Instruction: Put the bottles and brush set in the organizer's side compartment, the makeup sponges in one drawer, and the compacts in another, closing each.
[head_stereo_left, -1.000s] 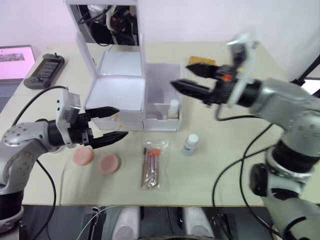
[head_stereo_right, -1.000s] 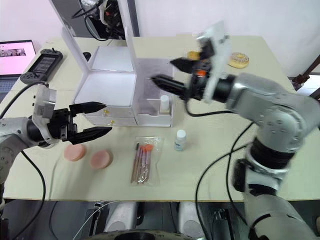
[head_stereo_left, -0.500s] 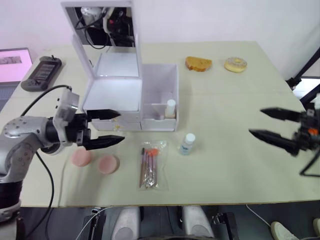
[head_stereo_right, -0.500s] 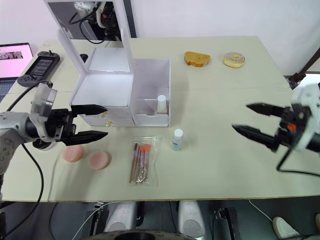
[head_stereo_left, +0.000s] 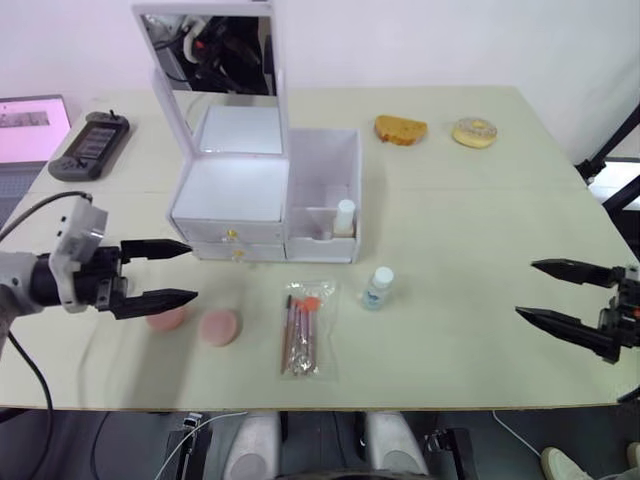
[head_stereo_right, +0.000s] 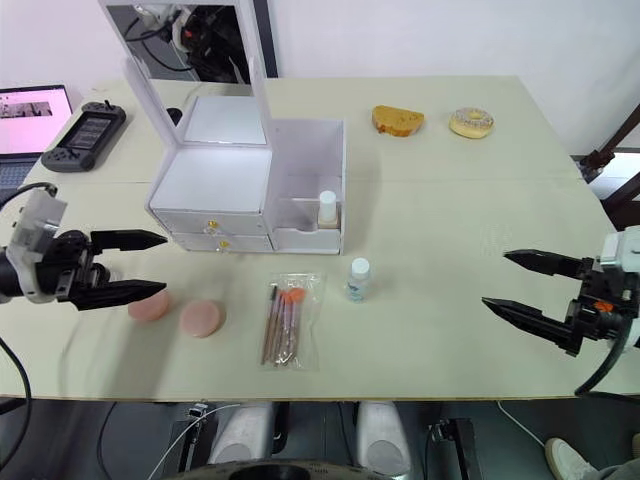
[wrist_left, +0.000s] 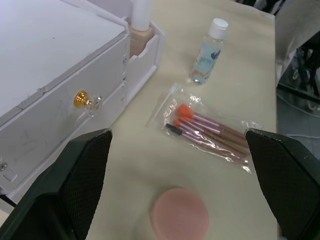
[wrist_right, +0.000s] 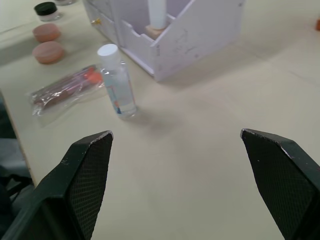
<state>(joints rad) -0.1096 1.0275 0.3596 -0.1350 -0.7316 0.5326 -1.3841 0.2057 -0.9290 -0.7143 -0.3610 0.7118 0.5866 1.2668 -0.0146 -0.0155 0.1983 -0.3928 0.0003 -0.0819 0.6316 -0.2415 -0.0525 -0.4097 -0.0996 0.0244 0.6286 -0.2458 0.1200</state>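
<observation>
Both our hands hover spread and empty at opposite sides of the table (head_stereo_left: 470, 230).

Our left hand (head_stereo_left: 160, 273) reaches in from the left edge of the frame, fingers apart and pointing right, level over one makeup sponge (head_stereo_left: 166, 319) with the second sponge (head_stereo_left: 218, 327) just right of it. Our right hand (head_stereo_left: 562, 295) sits at the lower right, fingers wide and pointing left, well apart from everything. The organizer (head_stereo_left: 262, 195) stands upper centre, lid up, both drawers shut; the plain bottle (head_stereo_left: 344, 216) stands upright in the side compartment (head_stereo_left: 325, 190). The blue-label bottle (head_stereo_left: 377, 287) stands on the table in front, beside the brush set (head_stereo_left: 302, 331) lying flat.
</observation>
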